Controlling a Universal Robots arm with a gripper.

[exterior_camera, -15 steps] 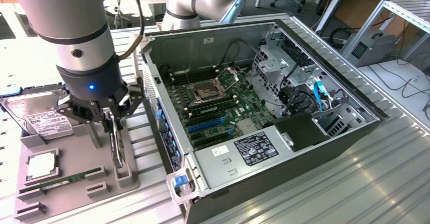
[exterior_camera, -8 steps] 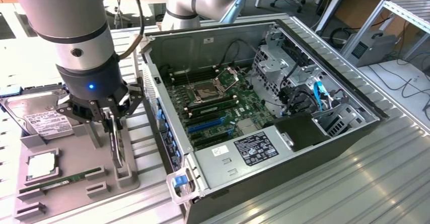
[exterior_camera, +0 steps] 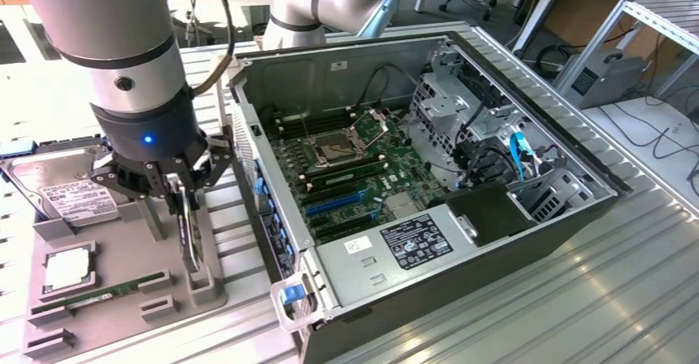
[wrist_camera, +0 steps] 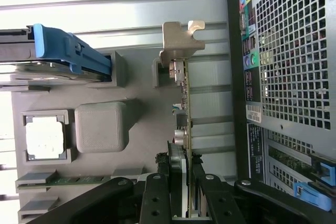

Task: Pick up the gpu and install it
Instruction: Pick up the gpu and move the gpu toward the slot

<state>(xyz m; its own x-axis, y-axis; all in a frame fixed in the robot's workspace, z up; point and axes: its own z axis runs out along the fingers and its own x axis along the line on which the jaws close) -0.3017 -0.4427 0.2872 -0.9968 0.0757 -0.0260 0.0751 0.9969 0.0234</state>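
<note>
Exterior view: arm stood over the grey parts tray (exterior_camera: 123,253) on the counter (exterior_camera: 546,298), at the exterior view's left of the open PC case (exterior_camera: 327,69). Jaws were down on the gpu (exterior_camera: 192,237), which hung on edge just above its tray slot along the tray side nearest the case, lifted out. Hard drive (exterior_camera: 65,188), CPU (exterior_camera: 68,270) and RAM stick (exterior_camera: 98,292) sat in their own tray pockets, apart from the card. Motherboard (exterior_camera: 349,176) lay exposed inside the case

Wrist view: gpu (wrist_camera: 185,108) seen edge-on, with its metal bracket (wrist_camera: 181,38) at the far end, above a tray (wrist_camera: 142,108) post. Jaws were narrow, one on each face of the card, pressed on it near the end opposite the bracket, so gripping the gpu. Case rear panel (wrist_camera: 289,51) with its perforated grille ran just beside the card. Hard drive (wrist_camera: 52,59) with a blue rail, CPU (wrist_camera: 46,137) and RAM stick (wrist_camera: 73,180) sat on the card's other side
</note>
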